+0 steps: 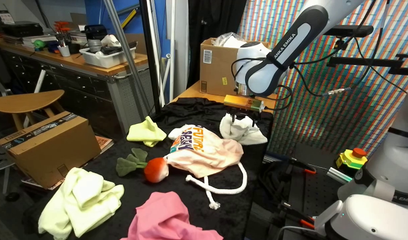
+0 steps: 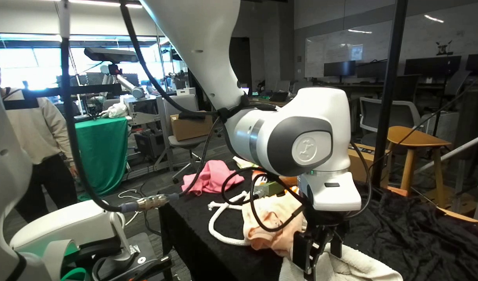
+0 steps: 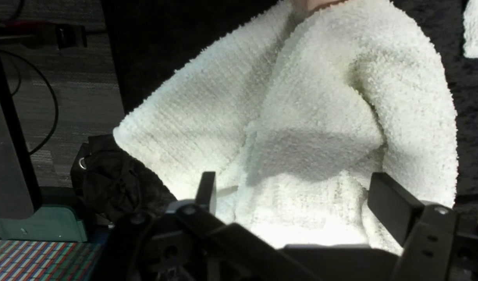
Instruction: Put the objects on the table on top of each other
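Wrist view | gripper point(image 3: 291, 189) hovering spread over white cloth point(image 3: 301, 97) beside drawstring bag point(image 1: 210, 153) | stacking seemingly all remaining: pink cloth point(image 1: 167, 216), yellow cloths point(image 1: 82, 203) lying apart from bag

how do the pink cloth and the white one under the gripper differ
Color: the pink cloth is a solid pink; the white cloth is off-white.
Surface: the white cloth looks fuzzy in the wrist view; the pink cloth looks smoother, though no view shows it close up.
Place: the white cloth lies beneath the open gripper; the pink cloth lies well away from it.
Shared: both lie crumpled on the black cover.
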Tool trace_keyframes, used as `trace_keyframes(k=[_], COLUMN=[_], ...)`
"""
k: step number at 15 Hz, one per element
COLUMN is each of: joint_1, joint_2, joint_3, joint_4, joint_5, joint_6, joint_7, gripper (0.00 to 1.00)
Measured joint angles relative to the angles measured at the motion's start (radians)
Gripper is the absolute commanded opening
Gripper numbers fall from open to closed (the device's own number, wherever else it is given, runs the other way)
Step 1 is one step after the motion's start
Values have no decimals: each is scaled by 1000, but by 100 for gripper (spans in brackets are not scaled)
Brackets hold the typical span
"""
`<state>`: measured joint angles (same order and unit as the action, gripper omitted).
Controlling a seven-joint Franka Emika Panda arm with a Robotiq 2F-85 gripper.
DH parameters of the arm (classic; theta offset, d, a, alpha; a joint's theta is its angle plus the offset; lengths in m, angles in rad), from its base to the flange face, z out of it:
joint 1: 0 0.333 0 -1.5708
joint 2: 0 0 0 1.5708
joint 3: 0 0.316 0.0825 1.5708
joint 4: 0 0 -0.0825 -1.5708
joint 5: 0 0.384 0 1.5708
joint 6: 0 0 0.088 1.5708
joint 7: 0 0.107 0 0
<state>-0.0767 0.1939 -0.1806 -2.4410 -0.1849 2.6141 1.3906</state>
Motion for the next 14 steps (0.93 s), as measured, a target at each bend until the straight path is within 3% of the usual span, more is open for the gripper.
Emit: trace_keyframes(k=[11, 13, 14], joint_1=[-1, -2, -2], joint_2=[115, 125, 128], joint_3=[0, 0, 0], joint_4=[62, 67, 68], joint_5=[161, 178, 182], joint_6=[-17, -17, -17], joint_7=[-25, -32, -34], gripper=[100, 93, 72])
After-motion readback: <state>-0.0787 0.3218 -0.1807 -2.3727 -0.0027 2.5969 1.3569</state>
